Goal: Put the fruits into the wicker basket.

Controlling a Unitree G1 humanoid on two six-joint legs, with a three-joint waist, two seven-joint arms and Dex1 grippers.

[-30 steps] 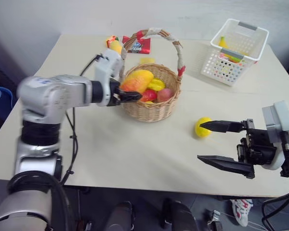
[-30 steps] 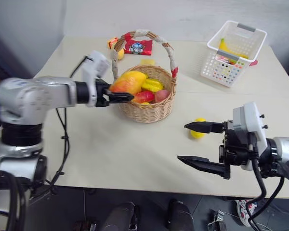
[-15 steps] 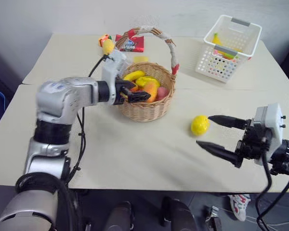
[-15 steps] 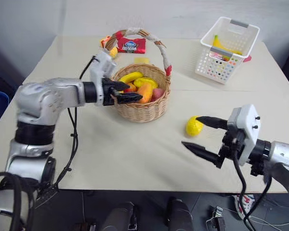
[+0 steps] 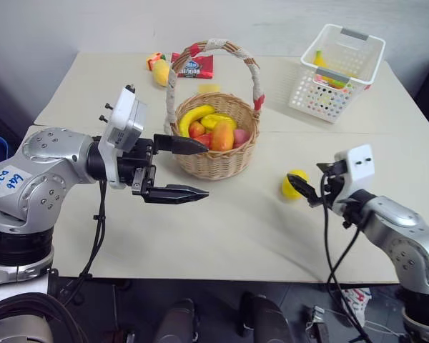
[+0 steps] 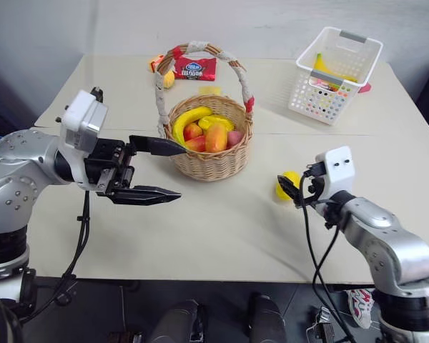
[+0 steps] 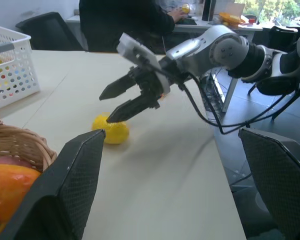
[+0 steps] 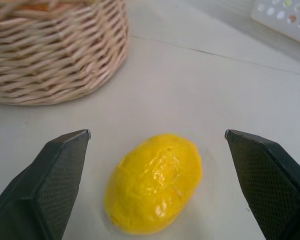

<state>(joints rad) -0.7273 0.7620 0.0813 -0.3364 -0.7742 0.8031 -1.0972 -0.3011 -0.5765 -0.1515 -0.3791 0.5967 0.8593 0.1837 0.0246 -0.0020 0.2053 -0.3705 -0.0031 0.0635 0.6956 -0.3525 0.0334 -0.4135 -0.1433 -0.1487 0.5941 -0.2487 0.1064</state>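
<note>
Mango (image 5: 222, 135) dropped into wicker basket (image 5: 216, 161); both end effectors spread, right (image 8: 155, 187) flanking lemon (image 8: 154, 182).

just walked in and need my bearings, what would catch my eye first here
The wicker basket, full of bright toy fruit with the mango standing in it, sits mid-table under its taped handle. Beside it on the table lies a yellow lemon, with the right gripper open just short of it. The left gripper hangs open beside the basket.

your left gripper (image 5: 184, 168) is spread wide and empty, pointing sideways to the right, forearm level. your right gripper (image 8: 155, 185) is wide apart too, reaching forward on a bent arm.
</note>
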